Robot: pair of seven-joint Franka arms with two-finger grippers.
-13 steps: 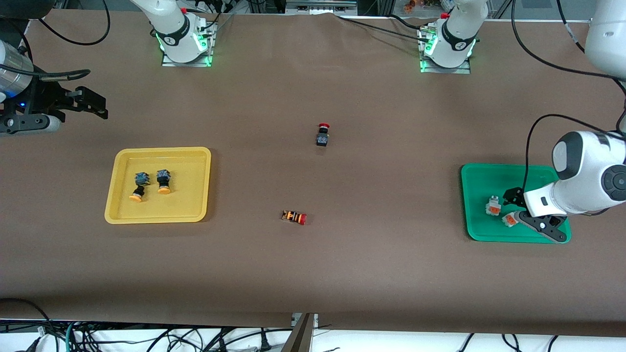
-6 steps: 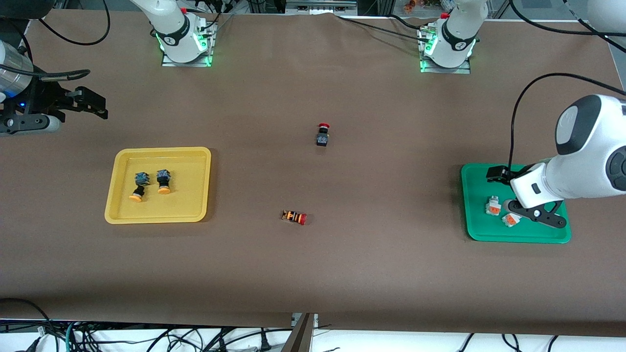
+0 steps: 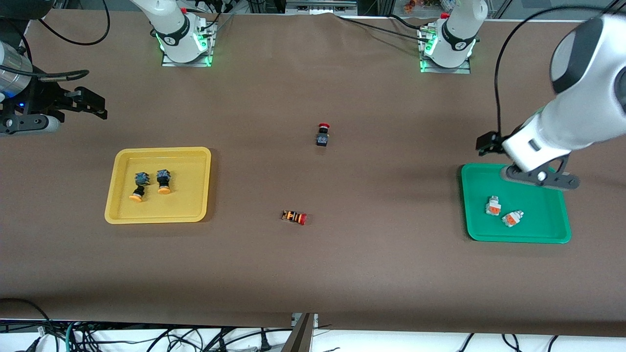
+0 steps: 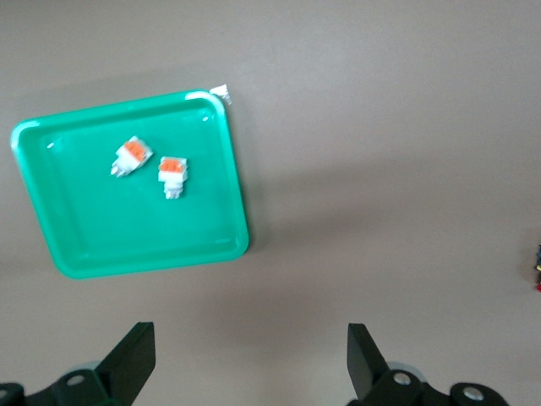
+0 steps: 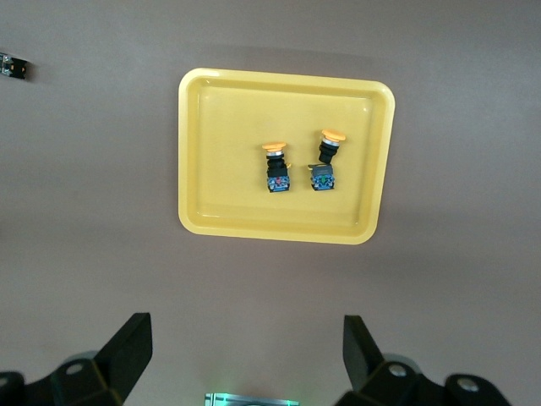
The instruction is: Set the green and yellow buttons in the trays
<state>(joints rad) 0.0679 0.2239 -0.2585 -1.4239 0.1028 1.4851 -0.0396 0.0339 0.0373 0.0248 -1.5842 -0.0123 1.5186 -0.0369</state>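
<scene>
Two white-bodied buttons with orange marks (image 3: 493, 206) (image 3: 511, 218) lie side by side in the green tray (image 3: 518, 238); the left wrist view shows them (image 4: 133, 156) (image 4: 172, 173) in that tray (image 4: 241, 216). My left gripper (image 3: 530, 168) hangs open and empty above the tray's rim on the arm-base side, its fingers wide apart (image 4: 251, 355). Two black-bodied buttons with yellow-orange caps (image 3: 139, 185) (image 3: 163, 181) lie in the yellow tray (image 3: 159, 218), seen also in the right wrist view (image 5: 275, 165) (image 5: 325, 156) (image 5: 279, 234). My right gripper (image 3: 93, 105) waits open high over the right arm's end of the table.
A black switch with a red cap (image 3: 323, 134) stands mid-table. An orange-striped piece with a red cap (image 3: 294, 217) lies nearer the front camera. The arm bases (image 3: 183, 44) (image 3: 445, 46) stand along the table's back edge.
My left gripper has lifted up out of the green tray and drawn back toward its base, leaving both white buttons lying there. The right arm has not moved.
</scene>
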